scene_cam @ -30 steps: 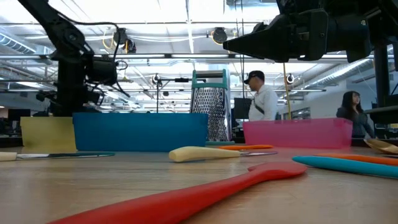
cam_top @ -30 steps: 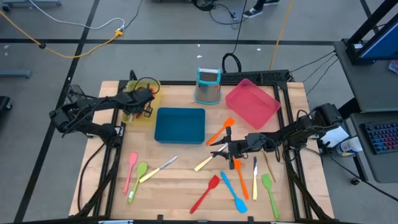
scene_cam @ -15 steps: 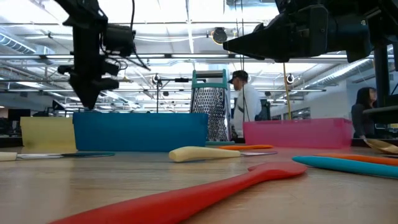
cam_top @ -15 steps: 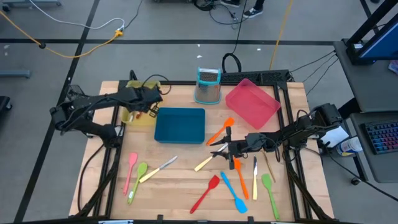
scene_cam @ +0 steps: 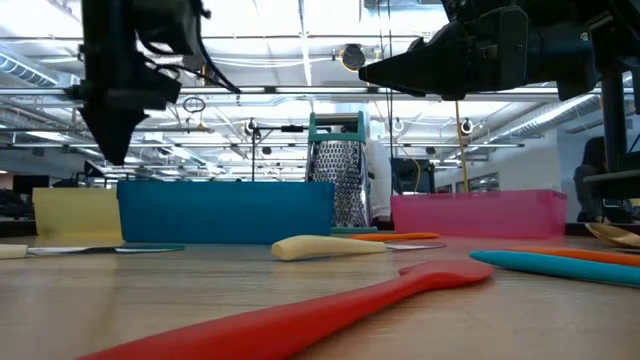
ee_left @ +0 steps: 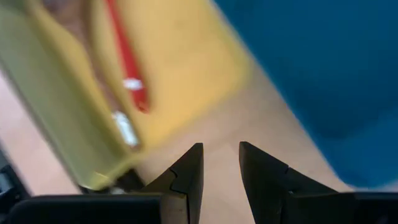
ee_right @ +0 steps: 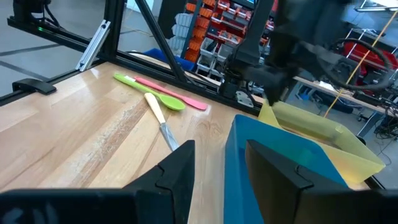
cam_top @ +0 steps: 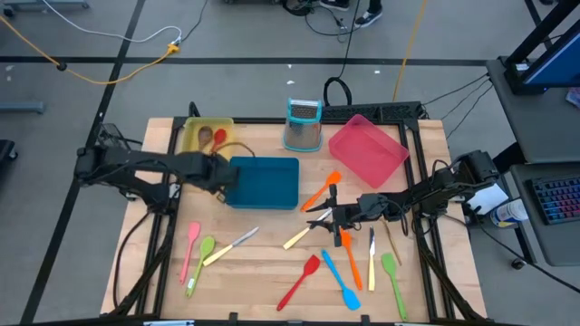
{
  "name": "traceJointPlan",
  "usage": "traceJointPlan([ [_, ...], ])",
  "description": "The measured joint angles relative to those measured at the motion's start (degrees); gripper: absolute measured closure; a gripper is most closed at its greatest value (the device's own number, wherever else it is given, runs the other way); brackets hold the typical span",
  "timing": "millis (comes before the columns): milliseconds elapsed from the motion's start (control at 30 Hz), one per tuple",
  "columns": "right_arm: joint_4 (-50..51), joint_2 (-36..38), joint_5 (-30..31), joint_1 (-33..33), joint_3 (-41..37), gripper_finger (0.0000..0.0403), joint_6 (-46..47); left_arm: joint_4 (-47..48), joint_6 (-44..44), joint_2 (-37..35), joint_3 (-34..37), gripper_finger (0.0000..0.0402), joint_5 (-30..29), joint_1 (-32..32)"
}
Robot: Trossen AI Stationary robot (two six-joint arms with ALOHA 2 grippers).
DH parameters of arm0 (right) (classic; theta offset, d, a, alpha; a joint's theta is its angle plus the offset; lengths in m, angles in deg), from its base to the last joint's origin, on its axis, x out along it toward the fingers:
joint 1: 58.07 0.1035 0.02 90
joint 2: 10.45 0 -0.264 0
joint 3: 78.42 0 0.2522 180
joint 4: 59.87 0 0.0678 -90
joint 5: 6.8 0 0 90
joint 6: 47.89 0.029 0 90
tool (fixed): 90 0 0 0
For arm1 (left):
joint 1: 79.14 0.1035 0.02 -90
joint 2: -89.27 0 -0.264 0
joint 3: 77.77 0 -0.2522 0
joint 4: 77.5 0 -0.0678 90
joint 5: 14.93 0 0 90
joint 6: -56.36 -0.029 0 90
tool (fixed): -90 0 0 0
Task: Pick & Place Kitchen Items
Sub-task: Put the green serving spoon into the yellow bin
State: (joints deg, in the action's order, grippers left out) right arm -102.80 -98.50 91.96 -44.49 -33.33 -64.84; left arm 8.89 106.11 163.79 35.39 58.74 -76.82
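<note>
My left gripper hangs open and pointing down over bare wood between the yellow tray and the blue tray; nothing is between its fingers. A red spoon lies in the yellow tray. My right gripper hovers open and level above the table's middle, over a cream-handled knife and orange spatulas. Loose on the wood lie a pink spatula, a green spoon, a knife, a red spatula and a blue spatula.
A metal grater with a teal top stands at the far edge, and a pink-red tray lies to its right. Another orange spatula, a knife and a green spoon lie near the right. Bare wood shows along the near left.
My left gripper has left the spot above the yellow tray, swinging toward the near edge and the blue tray while rising and rolling; its fingers keep the same gap. The right arm has kept still. A person behind the table has moved mostly behind the grater.
</note>
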Motion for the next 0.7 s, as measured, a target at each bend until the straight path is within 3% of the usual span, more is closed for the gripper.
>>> traceJointPlan([
  [433, 0.0, 0.0, 0.0, 0.0, 0.0, 0.0270, -0.2, -0.9, 24.2, 0.0, 0.0, 0.0293, 9.9, -24.4],
  [700, 0.0, 0.0, 0.0, 0.0, 0.0, 0.0272, -2.0, -9.3, 38.1, 0.0, 0.0, 0.0293, 13.0, -37.6],
])
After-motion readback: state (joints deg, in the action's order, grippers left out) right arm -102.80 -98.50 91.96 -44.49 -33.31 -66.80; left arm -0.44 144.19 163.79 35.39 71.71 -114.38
